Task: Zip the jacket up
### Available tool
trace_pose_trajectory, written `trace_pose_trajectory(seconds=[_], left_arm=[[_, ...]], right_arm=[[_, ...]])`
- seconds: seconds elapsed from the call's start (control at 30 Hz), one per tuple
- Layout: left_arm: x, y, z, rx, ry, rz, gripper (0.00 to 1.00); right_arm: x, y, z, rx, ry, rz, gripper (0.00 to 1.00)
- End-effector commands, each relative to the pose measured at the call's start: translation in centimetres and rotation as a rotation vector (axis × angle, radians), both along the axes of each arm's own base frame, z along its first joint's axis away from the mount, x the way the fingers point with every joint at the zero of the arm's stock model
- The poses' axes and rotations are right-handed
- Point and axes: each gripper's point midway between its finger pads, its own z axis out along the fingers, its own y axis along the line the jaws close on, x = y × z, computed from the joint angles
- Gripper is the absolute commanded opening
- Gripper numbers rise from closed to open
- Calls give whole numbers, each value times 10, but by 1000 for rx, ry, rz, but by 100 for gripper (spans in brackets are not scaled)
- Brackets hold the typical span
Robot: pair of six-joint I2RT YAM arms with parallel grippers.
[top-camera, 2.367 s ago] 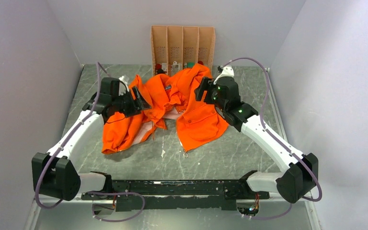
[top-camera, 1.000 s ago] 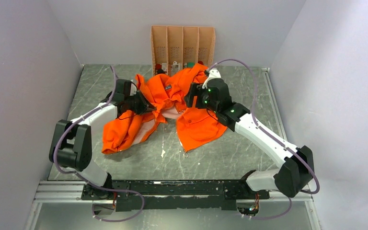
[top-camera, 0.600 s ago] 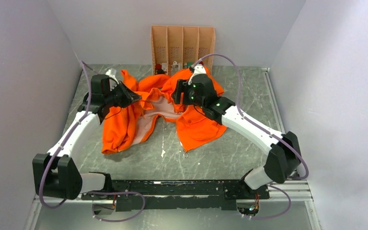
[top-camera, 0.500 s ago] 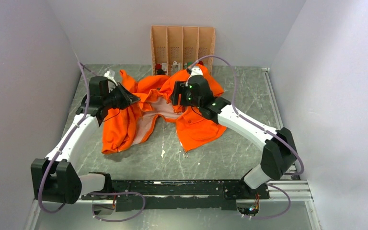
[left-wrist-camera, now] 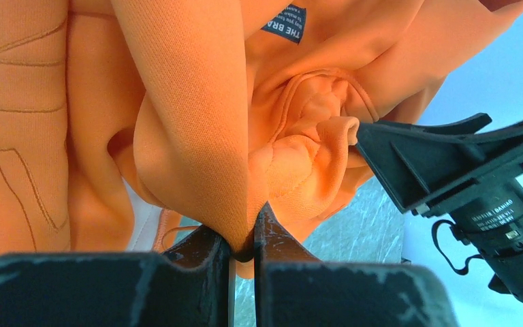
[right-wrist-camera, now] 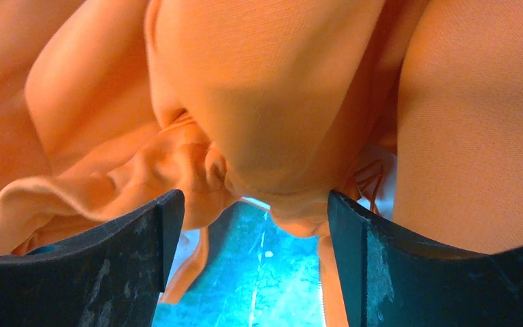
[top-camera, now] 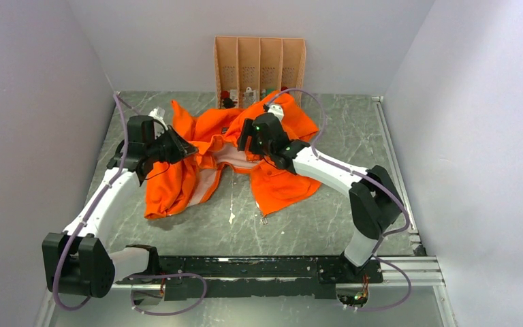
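Jacket (top-camera: 279, 178) lay crumpled and unzipped on the counter (top-camera: 354, 136), near the middle of the far edge, just in front of a cardboard divider box (top-camera: 259, 65). Front panels were spread apart, exposing pale lining (top-camera: 208, 184). Left gripper (left-wrist-camera: 245, 231) was clamped tight on a fold of orange fabric at the jacket's left side, holding that fold above the counter. Right gripper (right-wrist-camera: 253, 204) was positioned at the jacket's upper right portion with jaws wide apart; a bulge of fabric sat between them, unclamped.
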Motion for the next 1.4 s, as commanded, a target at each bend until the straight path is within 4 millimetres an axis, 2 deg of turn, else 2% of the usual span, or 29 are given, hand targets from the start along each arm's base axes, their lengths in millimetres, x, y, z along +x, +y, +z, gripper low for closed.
trace_pose_trajectory(seconds=[0.0, 0.17, 0.23, 0.3, 0.37, 0.5, 0.53, 0.63, 0.73, 0.9, 0.97, 1.0, 1.07, 1.23, 1.37], left_arm=[[-6, -1, 1, -6, -12, -27, 8], [-9, -3, -2, -10, 0, -40, 8], [-10, -6, -3, -28, 5, -53, 8], [-11, -9, -2, -47, 3, -62, 8], [-11, -13, 1, -68, -1, -77, 8], [-10, -21, 19, -110, -45, -117, 8], [-10, -22, 25, -119, -57, -125, 8], [-8, -25, 46, -126, -109, -143, 8], [-7, -26, 78, -140, -192, -149, 8], [-14, -34, 146, -170, -334, -164, 8], [-19, -39, 183, -174, -409, -162, 8], [-21, -42, 193, -179, -430, -162, 8], [-27, -47, 230, -200, -508, -161, 8], [-46, -58, 303, -273, -663, -172, 8], [-68, -60, 356, -319, -799, -162, 8]], right_arm=[[18, -6, -10, 15, -15, -125, 80], [26, -2, -23, 10, -5, -147, 80], [29, -4, -26, 6, -6, -165, 75], [31, -8, -24, 8, -24, -175, 63], [34, -11, -15, 19, -59, -176, 44], [38, -20, 18, 38, -133, -173, 2], [37, -22, 28, 46, -153, -169, 0], [29, -27, 68, 90, -231, -137, 0], [16, -28, 111, 141, -301, -80, 0], [-13, -36, 194, 251, -443, -12, 0], [-26, -38, 238, 285, -537, 39, 0], [-32, -39, 252, 296, -562, 58, 0], [-46, -44, 293, 334, -633, 84, 0], [-88, -63, 372, 461, -782, 135, 0], [-124, -71, 421, 541, -870, 229, 0]])
